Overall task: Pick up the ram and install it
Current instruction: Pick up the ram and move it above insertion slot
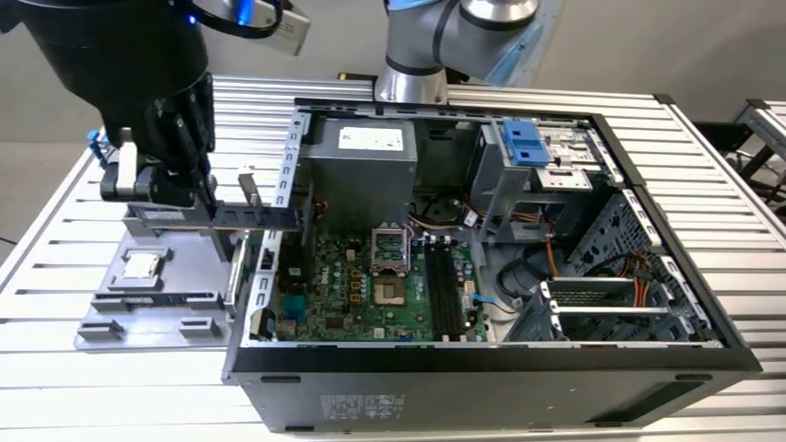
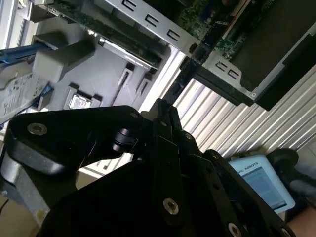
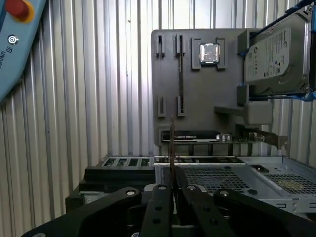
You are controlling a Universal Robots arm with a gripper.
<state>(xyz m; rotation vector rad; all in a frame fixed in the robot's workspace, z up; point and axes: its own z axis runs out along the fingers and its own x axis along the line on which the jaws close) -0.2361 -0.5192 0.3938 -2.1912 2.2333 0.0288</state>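
Note:
In the first wrist view the ram (image 3: 172, 148) shows edge-on as a thin stick rising from between my gripper (image 3: 172, 186) fingers, which are shut on it. In the exterior view my gripper (image 1: 172, 204) hangs over the grey parts tray (image 1: 160, 308) at the exterior view's left, outside the computer case. The ram (image 1: 252, 216) juts from it as a long dark bar toward the case wall. In the second wrist view the black fingers (image 2: 159, 123) are pressed together. The motherboard's black slots (image 1: 443, 285) lie inside the open case.
The grey tray (image 3: 197, 106) holds a small square processor chip (image 3: 209, 53), a silver hard drive (image 3: 276, 54) in a blue frame and a black card (image 3: 190, 135). The open case's metal wall (image 1: 291, 166) stands close beside my gripper. A pendant (image 3: 15, 39) lies on the slatted table.

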